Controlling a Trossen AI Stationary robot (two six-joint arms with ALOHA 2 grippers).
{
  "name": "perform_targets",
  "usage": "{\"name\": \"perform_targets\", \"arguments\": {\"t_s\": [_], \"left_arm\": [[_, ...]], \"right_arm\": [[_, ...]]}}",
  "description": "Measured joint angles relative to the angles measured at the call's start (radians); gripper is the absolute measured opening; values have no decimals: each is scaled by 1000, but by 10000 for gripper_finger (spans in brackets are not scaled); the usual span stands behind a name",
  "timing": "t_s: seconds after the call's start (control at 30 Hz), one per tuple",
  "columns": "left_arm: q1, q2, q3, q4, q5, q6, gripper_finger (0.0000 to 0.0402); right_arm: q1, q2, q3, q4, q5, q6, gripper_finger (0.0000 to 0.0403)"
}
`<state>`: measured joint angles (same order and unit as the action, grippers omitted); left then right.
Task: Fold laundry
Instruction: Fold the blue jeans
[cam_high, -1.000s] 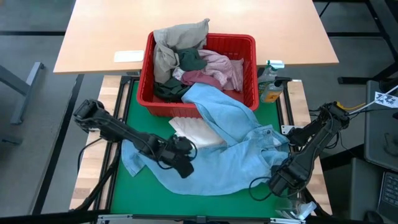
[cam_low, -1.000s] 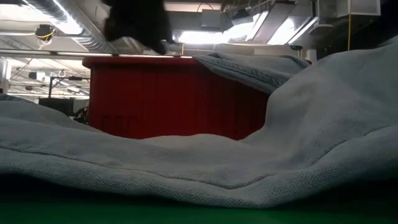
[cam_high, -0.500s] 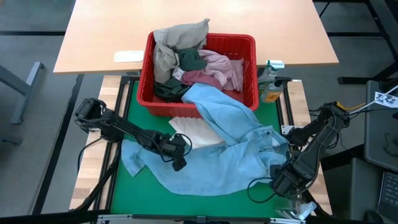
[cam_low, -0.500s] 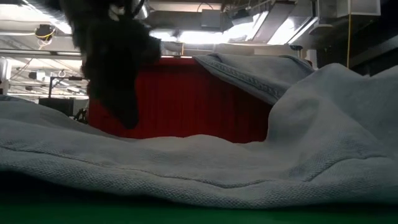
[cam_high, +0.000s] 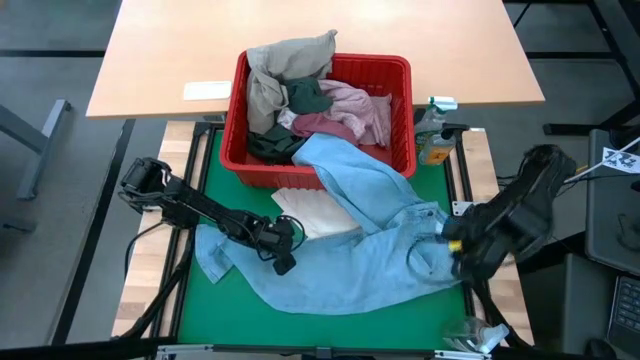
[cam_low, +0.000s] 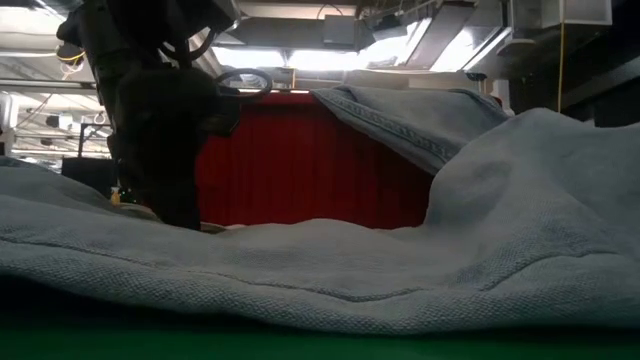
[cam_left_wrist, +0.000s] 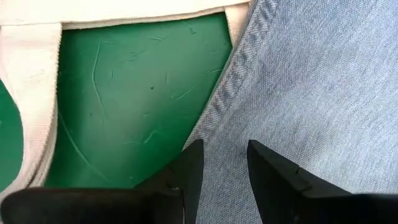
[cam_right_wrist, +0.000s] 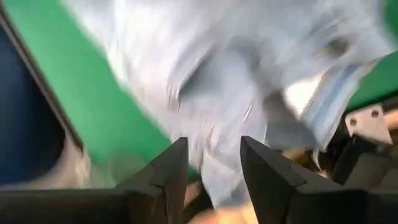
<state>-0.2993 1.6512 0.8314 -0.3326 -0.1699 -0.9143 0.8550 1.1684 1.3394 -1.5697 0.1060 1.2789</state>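
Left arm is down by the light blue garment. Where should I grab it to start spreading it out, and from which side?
Probably take the light blue garment by its stitched hem, which lies flat on the green mat right ahead of the left gripper. Come in from the mat side, sliding one finger under: that edge is exposed and single-layered, while the middle is bunched.

place: lab/workshop | cues: exposed ceiling ducts (cam_low: 60, 25), strip lights (cam_low: 330, 60)

The right pincer (cam_right_wrist: 210, 163), fingers parted, faces blurred light blue cloth (cam_right_wrist: 249, 68) on green mat (cam_right_wrist: 81, 93).
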Motion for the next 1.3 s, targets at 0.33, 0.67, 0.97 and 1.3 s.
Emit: {"name": "perform_targets", "arguments": {"t_s": [0.33,0.67,0.97,1.3], "left_arm": [[0,0,0,4,-3,32,119],[0,0,0,5,-3,32,119],[0,0,0,5,-4,31,119],[-1,0,0,5,-4,31,119]], "right_arm": [[2,-261,-277,82,33,423,147],[2,-286,-529,220,-157,493,147],[2,-288,-552,221,-204,550,147],[2,-288,-563,252,-207,558,147]]}}
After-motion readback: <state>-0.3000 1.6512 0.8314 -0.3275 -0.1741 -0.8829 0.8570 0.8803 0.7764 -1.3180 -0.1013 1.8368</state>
